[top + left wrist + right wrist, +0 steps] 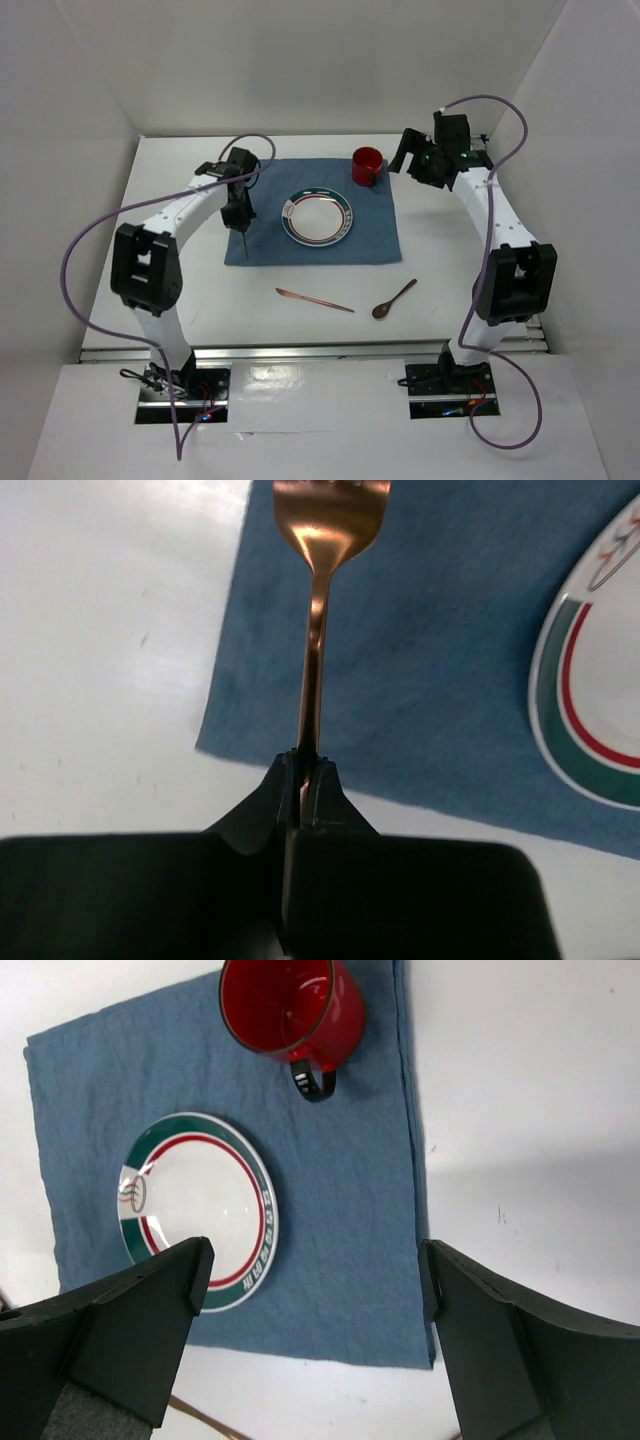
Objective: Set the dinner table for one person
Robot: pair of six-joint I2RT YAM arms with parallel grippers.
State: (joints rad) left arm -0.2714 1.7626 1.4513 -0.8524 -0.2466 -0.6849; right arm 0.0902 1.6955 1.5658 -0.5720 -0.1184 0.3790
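Note:
My left gripper (240, 222) is shut on a copper fork (318, 630), held roughly level with its tines to the back, over the left edge of the blue placemat (315, 215); its jaws (305, 770) pinch the handle. A white plate with a green and red rim (318, 217) lies on the mat's middle. A red mug (367, 165) stands at the mat's far right corner. My right gripper (403, 155) is open and empty above the table to the right of the mug; in its wrist view (315, 1290) the mug (290, 1005) and plate (195, 1205) lie below.
A copper knife (314, 300) and a dark spoon (393, 299) lie on the white dinner table (180, 300) in front of the placemat. A metal rail (310, 352) runs along the near edge. White walls enclose the table on three sides.

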